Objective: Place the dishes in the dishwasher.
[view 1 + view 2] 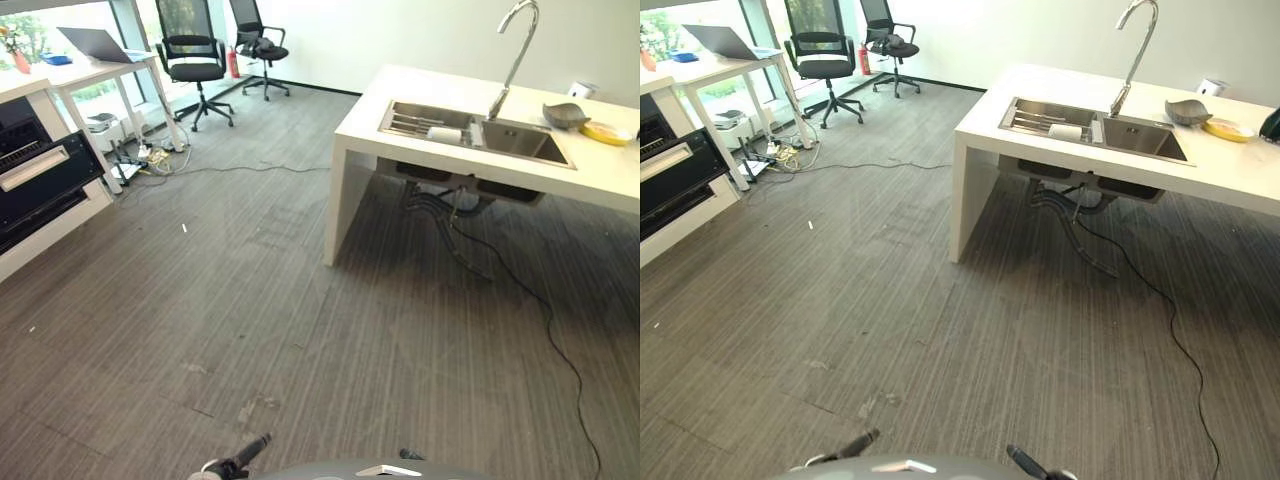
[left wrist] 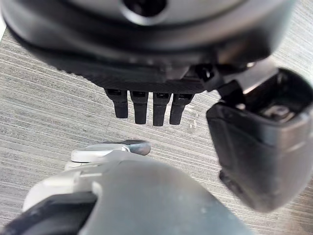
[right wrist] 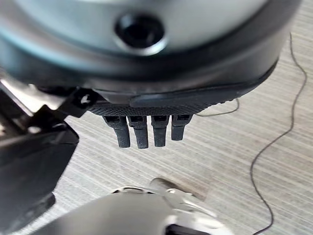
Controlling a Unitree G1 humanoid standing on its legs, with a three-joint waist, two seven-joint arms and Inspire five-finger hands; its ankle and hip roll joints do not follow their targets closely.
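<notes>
Left eye view: grey bowl (image 1: 565, 114) and yellow plate (image 1: 607, 132) sit on the white counter (image 1: 420, 150) beside the sink (image 1: 478, 133), well ahead of both hands.

Left wrist view: left hand (image 2: 146, 103), fingers straight, empty.

Right wrist view: right hand (image 3: 146, 128), fingers straight, empty.

Risk: the floor cable (image 1: 555, 340) crosses the approach and may snag a step.

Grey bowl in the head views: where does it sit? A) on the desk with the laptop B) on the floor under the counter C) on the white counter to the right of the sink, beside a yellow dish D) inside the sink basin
C: the grey bowl rests on the white counter right of the sink, next to the yellow dish.
</notes>
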